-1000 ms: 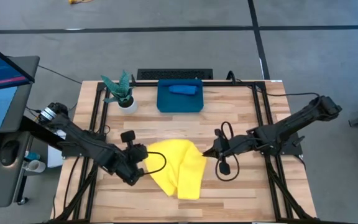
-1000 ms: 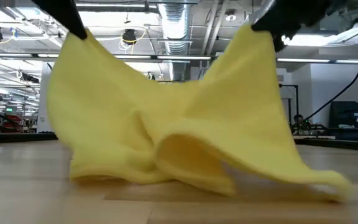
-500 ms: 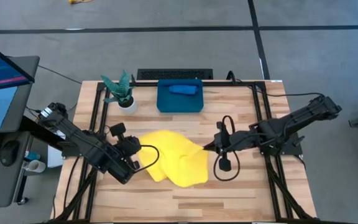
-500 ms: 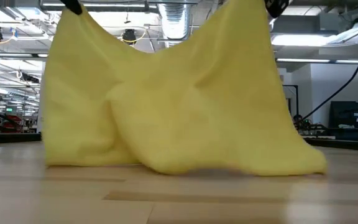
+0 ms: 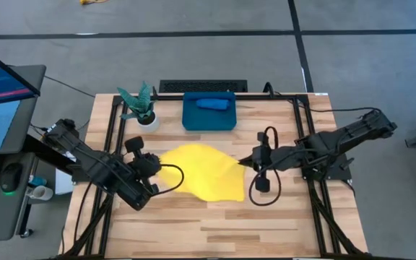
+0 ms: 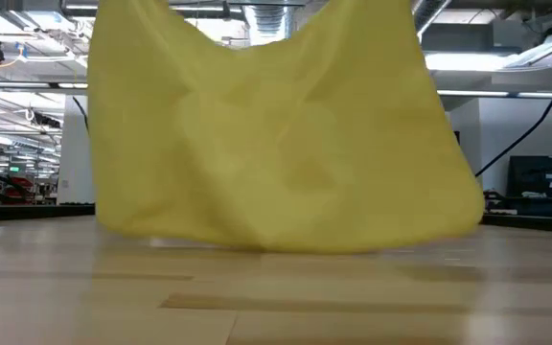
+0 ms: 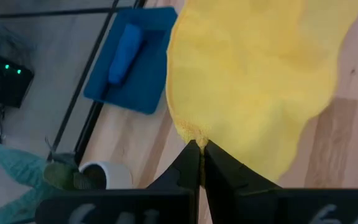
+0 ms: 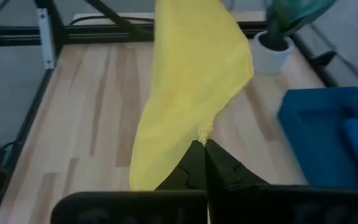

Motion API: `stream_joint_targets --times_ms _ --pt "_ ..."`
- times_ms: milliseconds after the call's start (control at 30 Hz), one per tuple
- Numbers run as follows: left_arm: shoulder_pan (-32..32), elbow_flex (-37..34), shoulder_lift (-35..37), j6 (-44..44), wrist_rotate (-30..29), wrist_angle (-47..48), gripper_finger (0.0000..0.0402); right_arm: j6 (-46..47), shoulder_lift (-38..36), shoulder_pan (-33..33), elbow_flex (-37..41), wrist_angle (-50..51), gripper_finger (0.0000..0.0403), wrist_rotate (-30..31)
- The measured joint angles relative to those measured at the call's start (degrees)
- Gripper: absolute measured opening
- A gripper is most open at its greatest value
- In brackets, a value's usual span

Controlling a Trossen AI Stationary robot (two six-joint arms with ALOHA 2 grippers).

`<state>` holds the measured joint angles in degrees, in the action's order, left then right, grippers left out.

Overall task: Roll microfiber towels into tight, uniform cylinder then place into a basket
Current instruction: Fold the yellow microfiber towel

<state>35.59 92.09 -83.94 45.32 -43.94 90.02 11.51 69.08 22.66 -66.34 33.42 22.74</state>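
Yellow microfiber towel [image 5: 201,172] is held off the table, stretched between both arms over the table centre. Left gripper [image 7: 200,148] is pinched closed on one corner, at the towel's 9 o'clock in the high view; right gripper [image 8: 202,147] is pinched closed on the opposite corner at its 3 o'clock. Both wrist views show fingertips fully together with only a bit of yellow hem caught between them.

In the low view the towel [image 6: 276,125] hangs as a sheet, with its lower edge just above the wooden tabletop [image 6: 276,297]; its upper corners and both grippers are cut off above the frame, so the grip isn't visible there.

Teal-blue basket [image 5: 209,111] sits at 12 o'clock from the towel, near the back edge, with the rolled blue towel [image 5: 211,103] inside. Potted plant [image 5: 141,110] is just beside the basket at its 9 o'clock. The towel hides the table under it.
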Motion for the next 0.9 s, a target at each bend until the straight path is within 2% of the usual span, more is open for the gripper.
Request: stream_joint_targets --times_ms 300,433,733,800,900 --pt "0.0 2.5 1.0 -2.5 0.8 0.0 0.0000 0.0 0.0 4.7 -2.7 0.9 0.0005 3.4" --pt "0.1 2.2 1.1 -2.6 10.2 0.0 0.0000 0.0 0.0 7.3 -2.7 1.3 0.0005 4.8" --pt "-0.4 2.7 0.9 -3.2 25.5 0.0 0.0000 -0.9 0.0 10.6 -3.0 1.4 0.0005 9.4" --pt "-0.6 3.6 1.4 -2.8 24.7 0.0 0.0000 -1.5 0.0 10.7 -3.6 1.3 0.0004 10.5" --pt "-0.7 4.6 1.8 -2.8 20.0 0.0 0.0000 -1.5 0.0 10.7 -4.4 1.3 0.0005 10.6"
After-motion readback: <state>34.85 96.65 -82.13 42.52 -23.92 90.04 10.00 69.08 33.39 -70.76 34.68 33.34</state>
